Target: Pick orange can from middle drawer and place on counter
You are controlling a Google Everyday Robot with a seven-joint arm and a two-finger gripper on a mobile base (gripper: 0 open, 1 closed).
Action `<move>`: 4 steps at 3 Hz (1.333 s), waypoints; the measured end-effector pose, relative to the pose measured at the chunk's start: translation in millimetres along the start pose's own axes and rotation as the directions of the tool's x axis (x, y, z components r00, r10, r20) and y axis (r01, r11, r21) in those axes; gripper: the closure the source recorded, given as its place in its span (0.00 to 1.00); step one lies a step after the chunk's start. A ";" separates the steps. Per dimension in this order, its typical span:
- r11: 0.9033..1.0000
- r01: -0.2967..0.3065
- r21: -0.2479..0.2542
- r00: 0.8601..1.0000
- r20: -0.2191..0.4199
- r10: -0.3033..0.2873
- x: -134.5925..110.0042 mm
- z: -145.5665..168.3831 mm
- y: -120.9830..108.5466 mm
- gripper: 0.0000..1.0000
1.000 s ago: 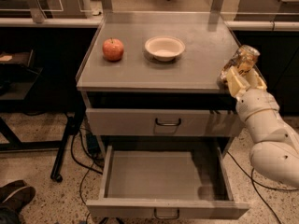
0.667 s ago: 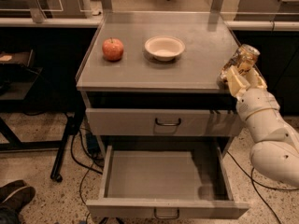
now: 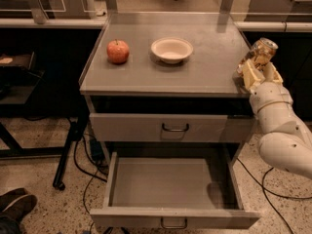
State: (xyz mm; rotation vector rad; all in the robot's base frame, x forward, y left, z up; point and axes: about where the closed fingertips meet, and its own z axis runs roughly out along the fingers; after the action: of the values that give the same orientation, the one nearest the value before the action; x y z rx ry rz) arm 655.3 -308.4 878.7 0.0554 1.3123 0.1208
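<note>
The orange can (image 3: 261, 52) is a small shiny golden can with a silver top. My gripper (image 3: 258, 71) is shut on the can and holds it tilted at the right edge of the counter (image 3: 204, 74), about level with its top. The middle drawer (image 3: 170, 189) is pulled fully open below, and nothing shows inside it. Its small dark loop handle (image 3: 174, 224) sits on the front panel. My white arm (image 3: 280, 126) rises from the lower right beside the cabinet.
A red apple (image 3: 118, 51) and a white bowl (image 3: 171, 49) sit on the counter's far half. The upper drawer (image 3: 170, 127) is closed. Cables and a dark stand leg (image 3: 68, 150) lie on the floor left of the cabinet. A shoe (image 3: 14, 206) shows at bottom left.
</note>
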 end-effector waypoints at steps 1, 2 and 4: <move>1.000 0.002 0.002 1.000 0.005 -0.002 -2.5 1.6 -0.8 1.00; 0.999 0.029 -0.028 1.000 0.009 -0.028 -3.7 -4.0 4.4 1.00; 0.989 0.115 -0.089 0.993 0.018 -0.114 -1.5 -18.2 12.5 1.00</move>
State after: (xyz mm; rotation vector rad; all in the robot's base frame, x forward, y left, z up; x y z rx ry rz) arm 636.7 -296.7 876.8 -0.0959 1.2925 0.0811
